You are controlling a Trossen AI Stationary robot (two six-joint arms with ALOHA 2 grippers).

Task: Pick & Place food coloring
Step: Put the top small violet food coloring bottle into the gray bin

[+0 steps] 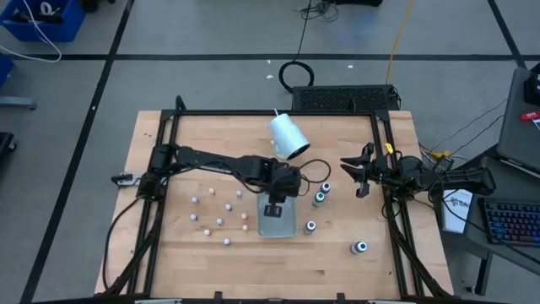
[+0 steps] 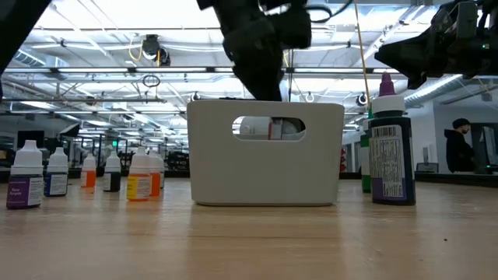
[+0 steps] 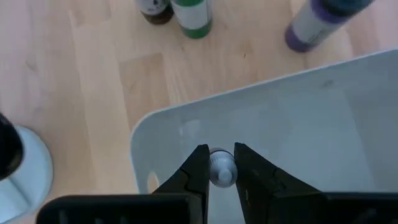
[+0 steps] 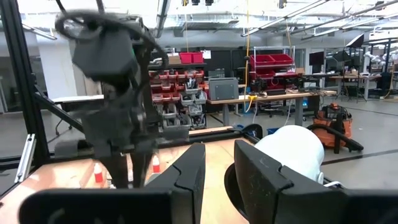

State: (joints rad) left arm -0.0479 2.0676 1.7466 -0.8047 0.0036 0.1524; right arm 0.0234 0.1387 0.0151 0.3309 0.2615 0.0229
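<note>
Left pincer (image 3: 221,171) hangs over the grey, round-cornered plastic tray (image 1: 277,221) at mid-desk, its dark fingers clenched on a small bottle (image 3: 221,169) with a ribbed pale cap. The remaining food coloring stands on the pale wood-plank desk (image 1: 211,266): tiny whitish bottles (image 1: 218,211) left of the tray, larger dark round-capped bottles (image 1: 321,194) to its right. A smooth white cylindrical cup (image 1: 288,136) lies tipped behind the tray. Right pincer (image 1: 361,174) hovers at the desk's right edge, partly open and empty.
</note>
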